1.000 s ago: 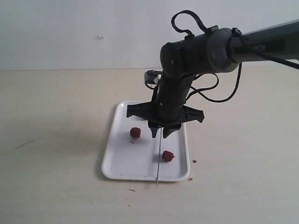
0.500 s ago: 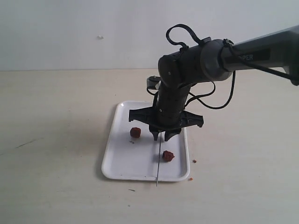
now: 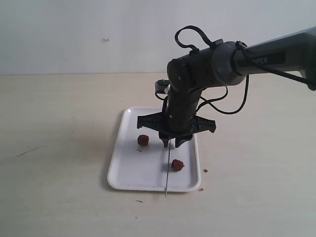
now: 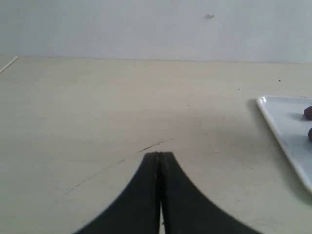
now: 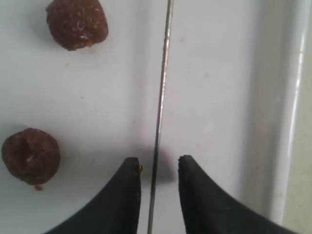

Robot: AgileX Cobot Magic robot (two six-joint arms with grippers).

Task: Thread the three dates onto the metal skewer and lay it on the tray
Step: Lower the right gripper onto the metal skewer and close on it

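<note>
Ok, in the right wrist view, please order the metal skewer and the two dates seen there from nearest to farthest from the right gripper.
1. The metal skewer: between the open fingers of the right gripper.
2. The nearer date: beside the fingertips, on the side away from the tray rim.
3. The farther date: further along the skewer, on the same side.

Smooth white plastic on the tray (image 3: 129,170), with a soft gloss along the raised rim. Bare grey metal for the skewer (image 5: 163,87), thin and polished, with a bright line of light down its length. Dull, wrinkled reddish-brown skin on the dates (image 5: 77,22), rough and grainy up close. Matt black plastic on the right gripper (image 5: 158,165), same on the arm casing (image 3: 197,69). Pale, matt, wood-look table (image 3: 59,148), faintly scratched.
</note>
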